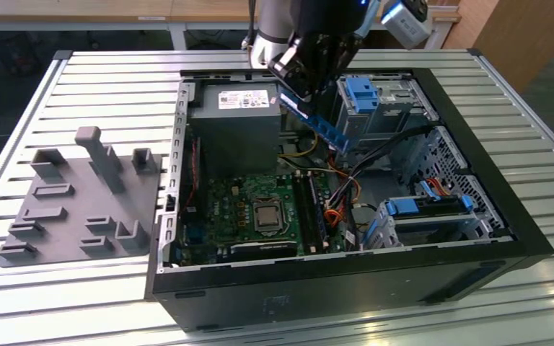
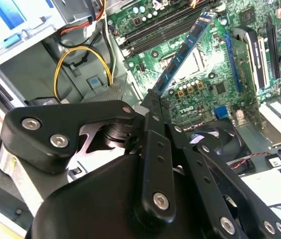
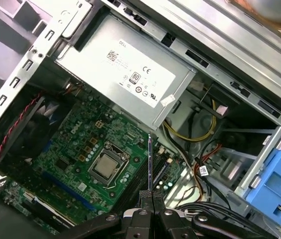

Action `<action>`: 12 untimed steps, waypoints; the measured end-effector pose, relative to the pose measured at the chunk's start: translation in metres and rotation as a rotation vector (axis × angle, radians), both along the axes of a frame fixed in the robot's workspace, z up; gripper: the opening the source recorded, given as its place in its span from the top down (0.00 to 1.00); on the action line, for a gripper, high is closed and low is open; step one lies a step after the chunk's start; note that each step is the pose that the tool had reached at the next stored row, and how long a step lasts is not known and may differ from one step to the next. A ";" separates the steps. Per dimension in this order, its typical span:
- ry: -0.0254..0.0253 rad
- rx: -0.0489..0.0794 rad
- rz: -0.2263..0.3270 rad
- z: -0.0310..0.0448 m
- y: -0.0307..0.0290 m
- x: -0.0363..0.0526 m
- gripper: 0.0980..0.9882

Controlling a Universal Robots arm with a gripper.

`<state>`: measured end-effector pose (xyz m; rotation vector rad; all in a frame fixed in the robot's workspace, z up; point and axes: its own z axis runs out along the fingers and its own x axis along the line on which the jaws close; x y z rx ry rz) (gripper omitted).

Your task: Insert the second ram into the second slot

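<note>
The arm's gripper (image 1: 296, 92) hangs over the open computer case (image 1: 508, 238), which lies on its side on the slatted metal surface (image 1: 113, 86). Its fingers (image 3: 141, 198) are pinching the ram stick (image 1: 327, 131) near its middle, a thin blue board with a row of dark chips. In the exterior view the stick slopes down from the fingers toward that view's right. It sits in the air beside the grey power supply (image 1: 239, 126), above the level of the green motherboard (image 1: 248, 216).

In the second wrist view the stick (image 2: 183, 52) reaches out from the gripper (image 2: 153, 99) over the board, one end pointing toward the long dark memory slots (image 2: 163, 27). In the first wrist view it appears edge-on as a thin line (image 3: 150, 164) rising from the closed fingers, with the processor socket (image 3: 105, 167) off to one side.

Judging by this, the pick-up is done and the stick is being held above the board, but it is apart from the memory slots (image 1: 311, 205) and touches nothing but the fingers. Lining it up, lowering it and pressing it home are left to do. Which slot is the second one, and whether another stick already sits in its neighbour, cannot be told from these views.
</note>
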<state>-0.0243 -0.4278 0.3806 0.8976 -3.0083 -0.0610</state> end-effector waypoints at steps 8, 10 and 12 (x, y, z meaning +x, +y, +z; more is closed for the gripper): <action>0.0000 0.000 -0.055 -0.0001 0.0000 0.0000 0.98; 0.0000 0.000 -0.067 -0.0001 0.0000 0.0000 0.98; 0.0000 0.000 -0.079 -0.0001 0.0000 0.0000 0.98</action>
